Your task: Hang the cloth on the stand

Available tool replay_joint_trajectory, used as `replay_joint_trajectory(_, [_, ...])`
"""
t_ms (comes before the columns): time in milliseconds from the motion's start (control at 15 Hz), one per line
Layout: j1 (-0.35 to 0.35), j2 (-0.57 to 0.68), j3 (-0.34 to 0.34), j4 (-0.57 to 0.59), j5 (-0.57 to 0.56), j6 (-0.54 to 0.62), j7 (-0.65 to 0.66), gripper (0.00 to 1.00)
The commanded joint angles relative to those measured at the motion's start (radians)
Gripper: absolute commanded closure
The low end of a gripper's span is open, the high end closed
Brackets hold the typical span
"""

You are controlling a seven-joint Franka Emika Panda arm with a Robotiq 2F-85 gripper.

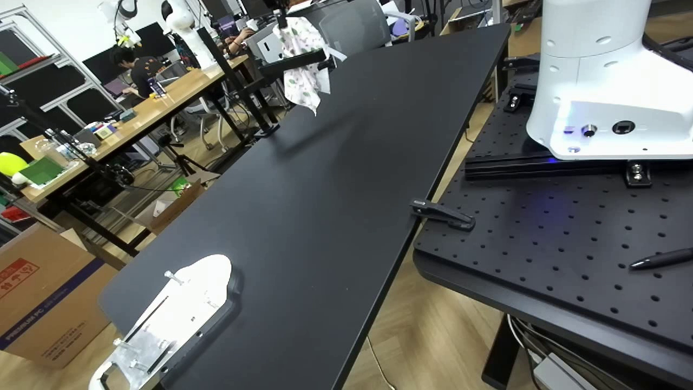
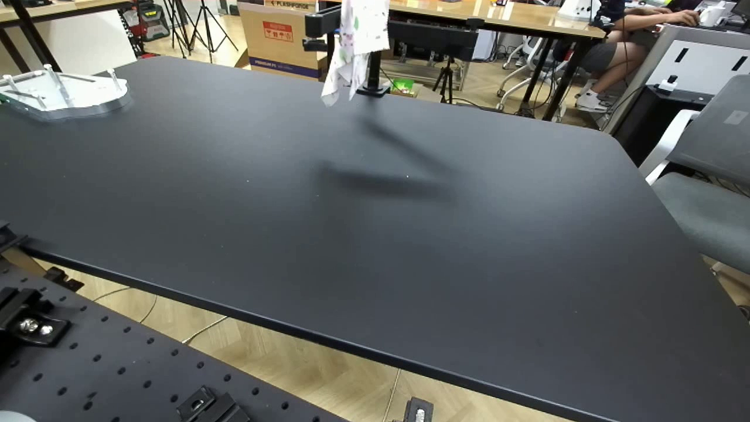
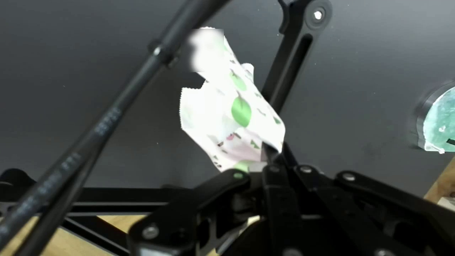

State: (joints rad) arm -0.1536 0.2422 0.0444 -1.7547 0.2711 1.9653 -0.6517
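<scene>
Black smooth tabletop (image 1: pixel 325 216); near its far edge, a closed black two-finger gripper (image 3: pixel 279 156) pinches a white green-patterned fabric cloth (image 1: pixel 301 91), hanging at a black jointed stand (image 1: pixel 292 63)

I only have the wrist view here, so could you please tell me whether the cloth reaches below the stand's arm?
Observer: Yes, in an exterior view the cloth hangs past the stand's arm and ends in a pointed lower corner.
Operator: Thank you. May I ask what carries that part?
Observer: A black post, which stands at the long edge of the table farther from the robot's base.
Operator: And how high am I, please?
Observer: In an exterior view, the end effector shows above the stand's arm, near the top of the picture.
</scene>
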Motion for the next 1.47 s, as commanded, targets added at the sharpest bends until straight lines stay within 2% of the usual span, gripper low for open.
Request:
replay_joint_trajectory(0, [0.051,0.013,0.006,0.03,-0.001,-0.007,0.062,0.99])
replay_joint_trajectory(400, [0.091,0.018,0.017,0.004,-0.008,-0.031,0.081,0.99])
replay_joint_trajectory(933, [0.098,0.078,0.017,-0.048,-0.034,-0.095,0.087,0.99])
replay_joint_trajectory(1400, [0.099,0.138,0.023,-0.047,-0.071,-0.125,0.081,0.99])
